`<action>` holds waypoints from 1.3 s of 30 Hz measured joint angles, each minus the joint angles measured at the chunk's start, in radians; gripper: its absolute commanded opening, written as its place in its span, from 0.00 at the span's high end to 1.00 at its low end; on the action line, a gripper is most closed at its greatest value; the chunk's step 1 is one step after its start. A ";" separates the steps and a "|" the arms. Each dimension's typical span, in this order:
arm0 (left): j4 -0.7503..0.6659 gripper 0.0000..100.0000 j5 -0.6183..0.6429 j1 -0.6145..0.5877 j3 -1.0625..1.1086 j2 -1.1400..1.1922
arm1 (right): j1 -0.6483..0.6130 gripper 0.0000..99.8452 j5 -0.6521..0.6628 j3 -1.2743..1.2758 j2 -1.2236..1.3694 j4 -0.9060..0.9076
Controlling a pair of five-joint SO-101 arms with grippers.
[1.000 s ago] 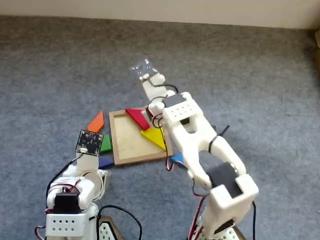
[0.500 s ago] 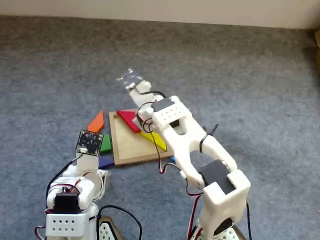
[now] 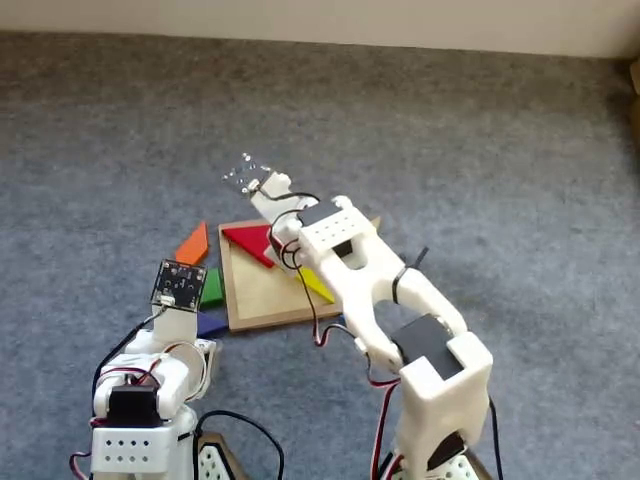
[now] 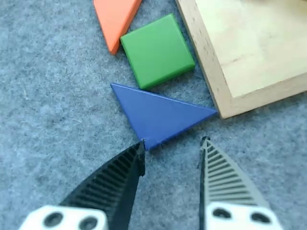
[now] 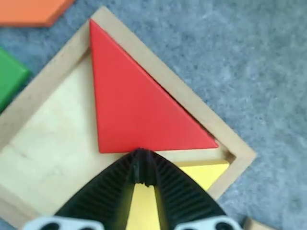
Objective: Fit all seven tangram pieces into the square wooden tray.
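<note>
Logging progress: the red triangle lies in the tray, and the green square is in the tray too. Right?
Not quite. The red triangle lies in the tray, but the green square is on the carpet beside it, as the left wrist view shows.

The right arm (image 3: 372,275) is overhanging the right half of the tray (image 3: 226,280), blocking approach from above there. Bare tray floor is lying open at the near left. An orange piece (image 3: 192,243), a green square (image 3: 211,287) and a blue triangle (image 3: 210,324) are crowding the carpet (image 3: 120,150) just beside the left rim.
</note>
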 measured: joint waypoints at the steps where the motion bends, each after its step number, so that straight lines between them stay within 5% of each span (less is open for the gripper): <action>1: 0.000 0.81 0.000 0.000 0.000 0.000 | 0.005 1.00 0.000 0.000 -0.005 0.000; 10: 0.000 0.81 0.000 0.000 0.000 0.000 | 0.023 1.00 -0.048 0.066 -0.129 -0.032; 26: 0.000 0.81 0.000 0.000 0.000 0.000 | -0.043 1.00 -0.104 0.385 -0.155 -0.523; 39: 0.000 0.81 0.000 0.000 0.000 0.000 | 0.021 1.00 -0.074 0.436 -0.178 -0.509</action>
